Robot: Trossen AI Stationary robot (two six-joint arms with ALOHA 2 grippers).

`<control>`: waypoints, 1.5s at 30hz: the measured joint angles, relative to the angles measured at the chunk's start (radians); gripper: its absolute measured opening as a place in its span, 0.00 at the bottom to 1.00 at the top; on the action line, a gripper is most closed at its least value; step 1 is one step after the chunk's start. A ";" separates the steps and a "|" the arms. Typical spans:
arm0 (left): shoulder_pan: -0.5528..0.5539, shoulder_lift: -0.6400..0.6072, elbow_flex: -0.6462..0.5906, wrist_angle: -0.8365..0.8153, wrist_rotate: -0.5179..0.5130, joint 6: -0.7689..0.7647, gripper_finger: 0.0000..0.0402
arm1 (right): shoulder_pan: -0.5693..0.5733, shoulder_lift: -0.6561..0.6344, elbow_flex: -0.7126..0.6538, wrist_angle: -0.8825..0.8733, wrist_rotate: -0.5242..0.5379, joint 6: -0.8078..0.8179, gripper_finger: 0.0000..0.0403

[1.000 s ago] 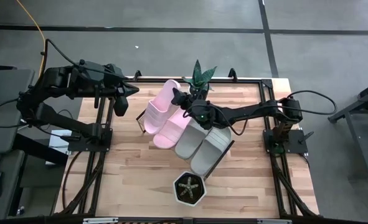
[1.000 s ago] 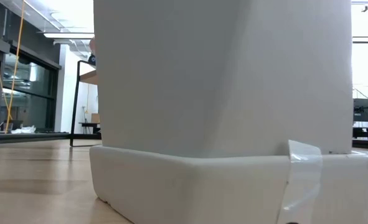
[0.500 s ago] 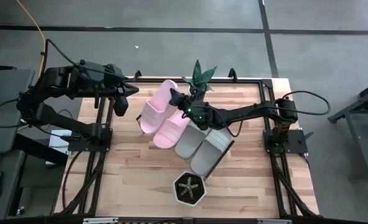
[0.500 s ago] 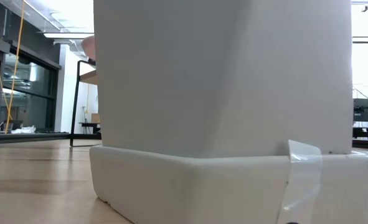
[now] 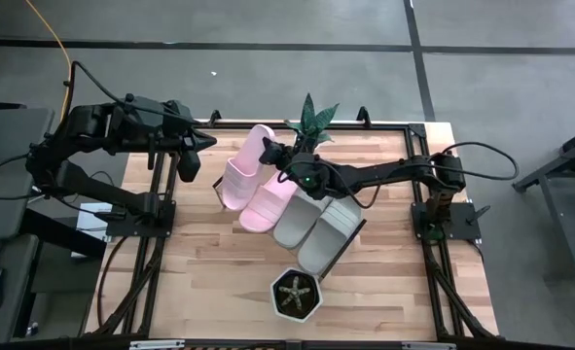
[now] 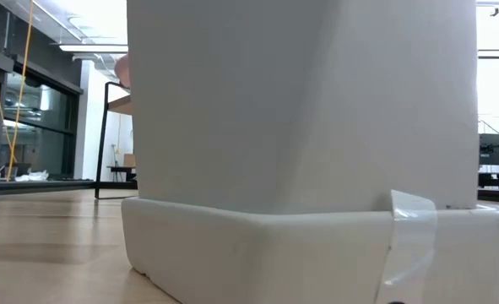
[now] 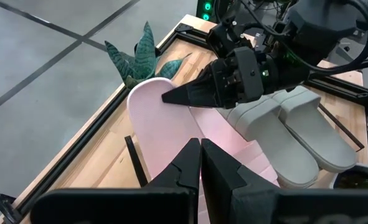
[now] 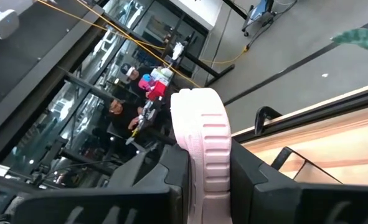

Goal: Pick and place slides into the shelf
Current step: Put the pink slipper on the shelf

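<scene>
Since a second ago the right gripper, clamping the fourth pink slide, nudged left; three already shelved.

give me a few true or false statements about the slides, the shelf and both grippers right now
1. The right gripper is shut on a pink slide. True.
2. Three of the four slides lie side by side on the shelf. True.
3. The left gripper holds a grey slide. False: it is shut on nothing, over the table's left side.
4. The two grey slides lie to the left of the pink ones. False: they lie on the right.
5. A potted plant stands on the shelf. False: it stands on the tabletop.
</scene>
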 joint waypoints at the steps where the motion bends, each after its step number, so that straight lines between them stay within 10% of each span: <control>1: 0.000 0.000 0.000 0.000 0.000 0.000 0.01 | 0.000 0.000 0.000 0.003 -0.001 0.001 0.11; 45: 0.000 0.000 0.000 0.000 0.016 0.001 0.01 | 0.006 0.039 -0.002 0.051 0.006 0.026 0.11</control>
